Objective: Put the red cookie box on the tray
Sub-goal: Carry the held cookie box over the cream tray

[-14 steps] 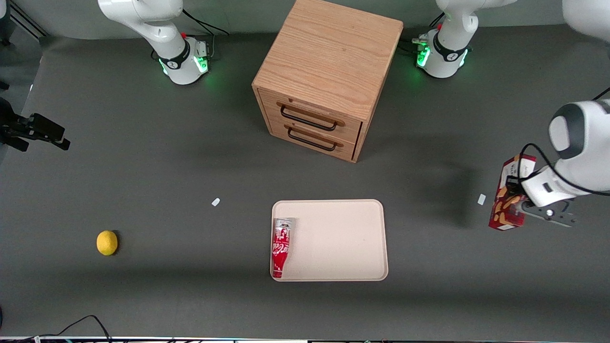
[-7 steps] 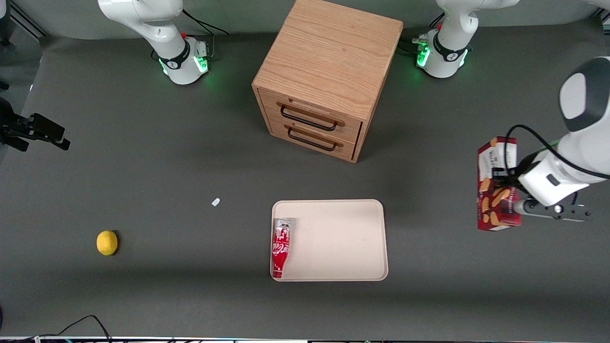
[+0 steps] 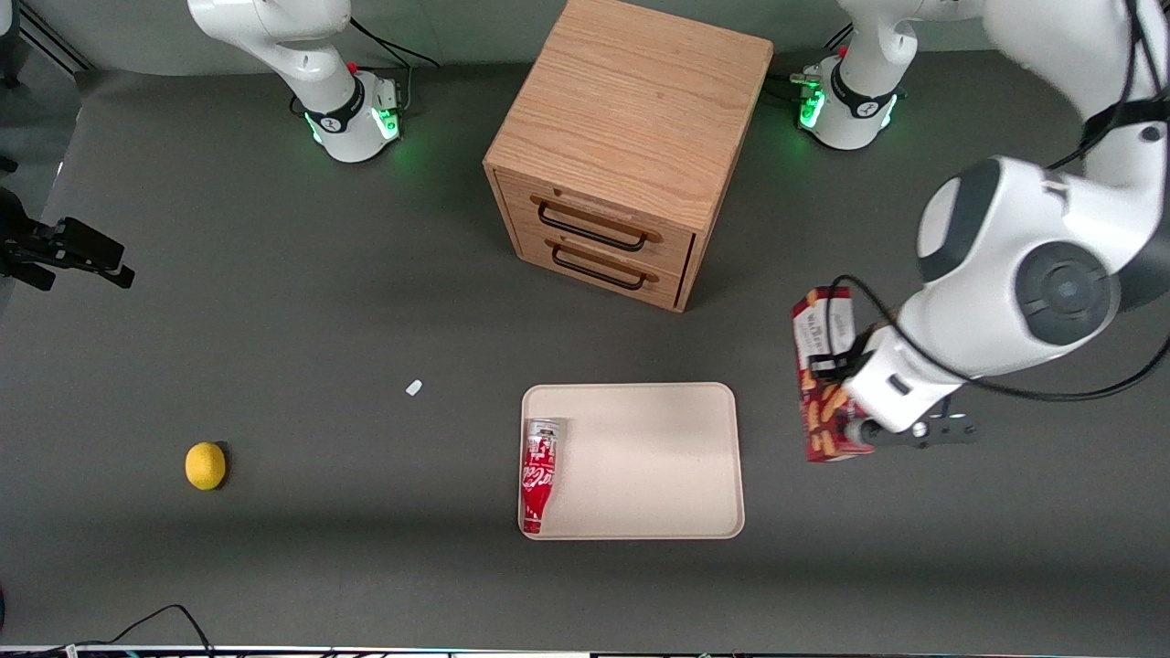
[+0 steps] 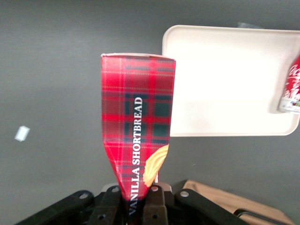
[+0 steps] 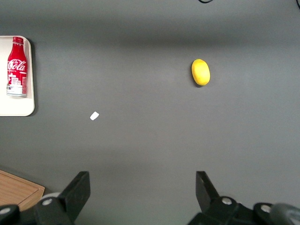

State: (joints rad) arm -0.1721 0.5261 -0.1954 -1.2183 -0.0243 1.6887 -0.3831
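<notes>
My left gripper [image 3: 845,402] is shut on the red cookie box [image 3: 820,384] and holds it lifted above the table, beside the tray [image 3: 676,457] on the working arm's side. In the left wrist view the box [image 4: 138,122] is a red plaid carton squeezed between the fingers [image 4: 154,204], with the tray [image 4: 220,79] ahead of it. The beige tray lies flat nearer the front camera than the drawer cabinet. The box is not over the tray.
A red Coca-Cola bottle [image 3: 539,473] lies in the tray along its edge toward the parked arm. A wooden two-drawer cabinet [image 3: 626,146] stands farther from the camera. A lemon [image 3: 205,465] and a small white scrap [image 3: 414,387] lie toward the parked arm's end.
My left gripper has carried the cookie box from the working arm's end of the table toward the tray, and the box now hangs close to the tray's edge.
</notes>
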